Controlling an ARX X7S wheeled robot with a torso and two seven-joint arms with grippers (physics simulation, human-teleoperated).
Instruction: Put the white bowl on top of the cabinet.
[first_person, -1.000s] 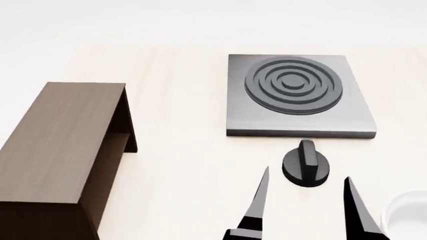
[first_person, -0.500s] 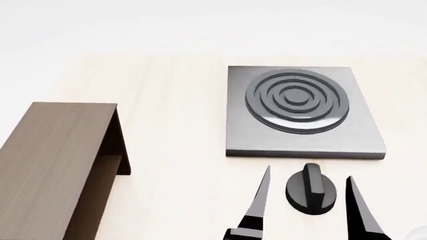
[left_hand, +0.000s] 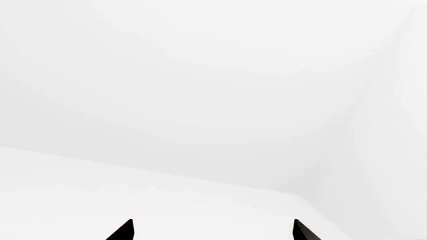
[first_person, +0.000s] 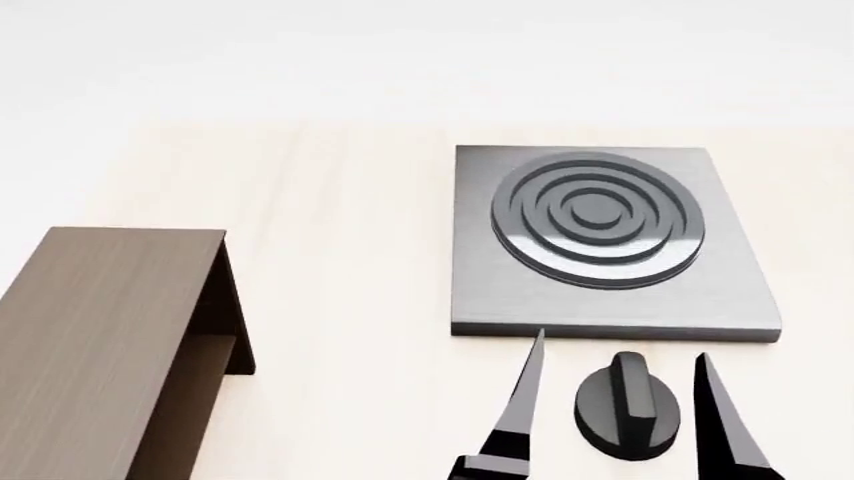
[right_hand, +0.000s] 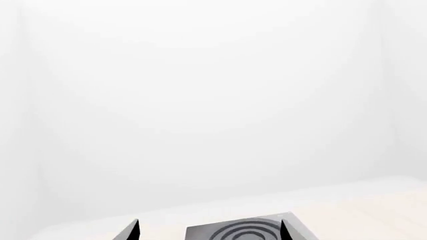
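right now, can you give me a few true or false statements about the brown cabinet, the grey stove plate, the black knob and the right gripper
1. The dark brown wood-grain cabinet has a white bowl on its flat top. False: its top is bare, and no bowl is in view.
2. The grey square stove plate with concentric rings has nothing on it. True.
3. The round black knob lies between the right gripper fingers in the head view. True.
4. The right gripper is shut. False: its fingers are apart.

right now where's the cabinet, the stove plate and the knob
cabinet (first_person: 100, 330), head view, middle of its flat wood-grain top
stove plate (first_person: 594, 215), head view, centre of the concentric rings
knob (first_person: 630, 408), head view, raised grip bar on the round dial
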